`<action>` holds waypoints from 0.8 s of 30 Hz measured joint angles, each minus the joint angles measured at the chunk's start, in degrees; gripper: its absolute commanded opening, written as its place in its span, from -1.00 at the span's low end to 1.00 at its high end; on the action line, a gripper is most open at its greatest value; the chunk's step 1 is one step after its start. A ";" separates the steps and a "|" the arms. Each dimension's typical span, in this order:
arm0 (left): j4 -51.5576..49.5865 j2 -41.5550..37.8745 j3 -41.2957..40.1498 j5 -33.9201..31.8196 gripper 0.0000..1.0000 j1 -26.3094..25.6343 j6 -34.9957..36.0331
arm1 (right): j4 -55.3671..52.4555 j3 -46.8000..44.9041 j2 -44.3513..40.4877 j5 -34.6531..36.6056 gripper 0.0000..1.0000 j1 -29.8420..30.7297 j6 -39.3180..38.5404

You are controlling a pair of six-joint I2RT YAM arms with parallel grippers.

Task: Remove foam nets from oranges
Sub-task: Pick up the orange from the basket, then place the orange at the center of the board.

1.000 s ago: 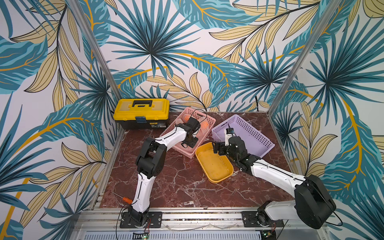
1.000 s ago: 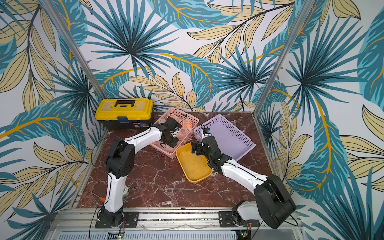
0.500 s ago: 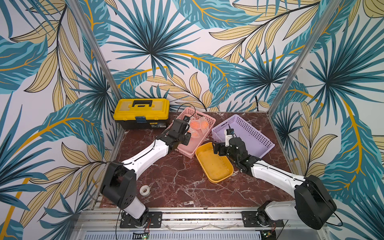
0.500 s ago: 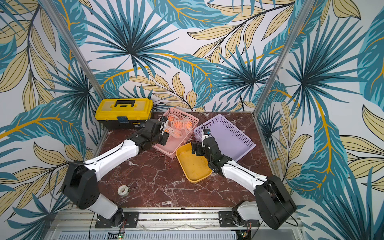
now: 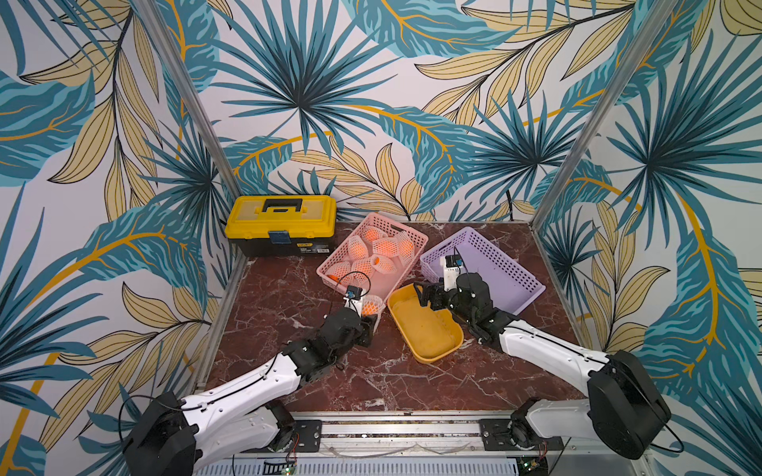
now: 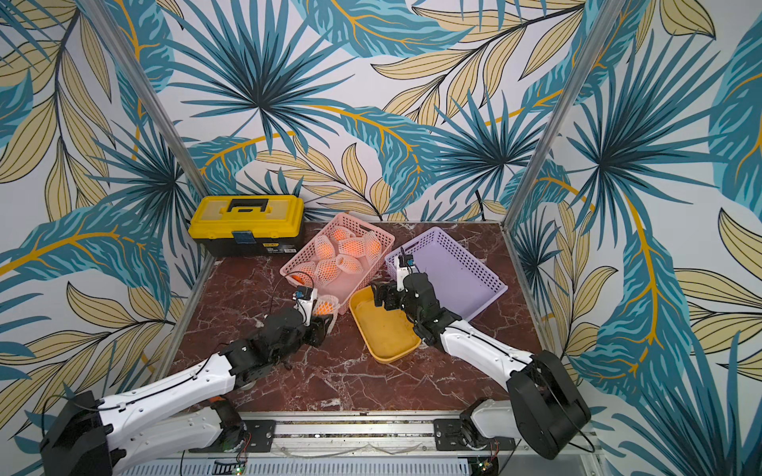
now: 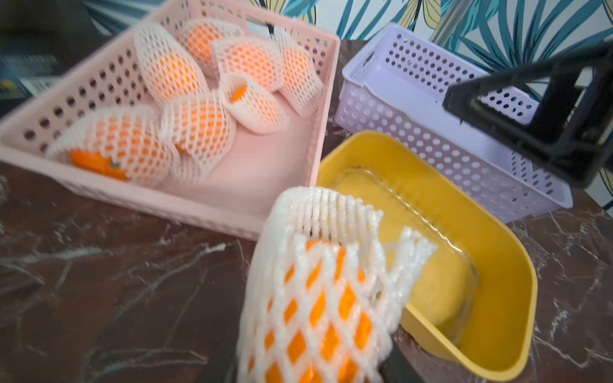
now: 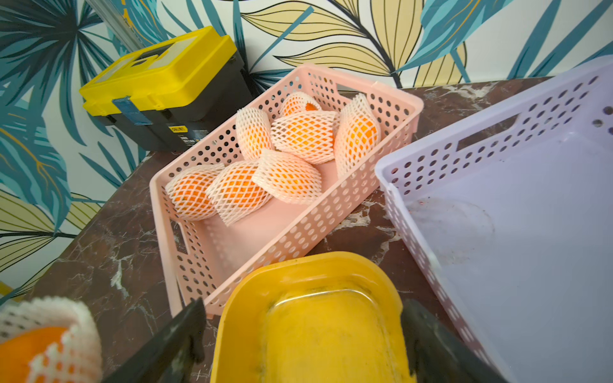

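Arms [image 5: 548, 346] have white links, black joints and black fingers [image 8: 172, 345]

A yellow tub [image 5: 424, 329] sits on the dark red table [image 5: 288, 296]. Just left of the tub, the left gripper [image 5: 369, 314] holds a netted orange [image 5: 371, 306]. The right gripper [image 5: 429, 294] hangs over the tub's far end, jaws wide apart. Behind the tub is a pink basket [image 5: 406, 235] with more netted oranges [image 5: 385, 247]. A purple basket [image 5: 495, 263] is just right of the tub.

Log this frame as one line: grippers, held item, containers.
left gripper: shut on netted orange, beside yellow tub | right gripper: open, empty, over yellow tub | pink basket: netted oranges inside | purple basket: empty
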 measured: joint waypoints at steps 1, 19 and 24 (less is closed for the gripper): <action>0.17 -0.50 -2.21 -0.22 -0.11 -1.05 -1.88 | -0.04 0.00 0.00 -0.24 0.86 0.46 0.09; -3.19 14.99 -3.26 2.45 0.62 -4.24 -23.61 | -6.95 0.00 0.04 0.26 0.86 6.95 0.11; -9.68 19.98 5.53 4.70 0.84 -4.24 -28.57 | -8.13 0.00 0.02 1.07 0.86 8.31 0.07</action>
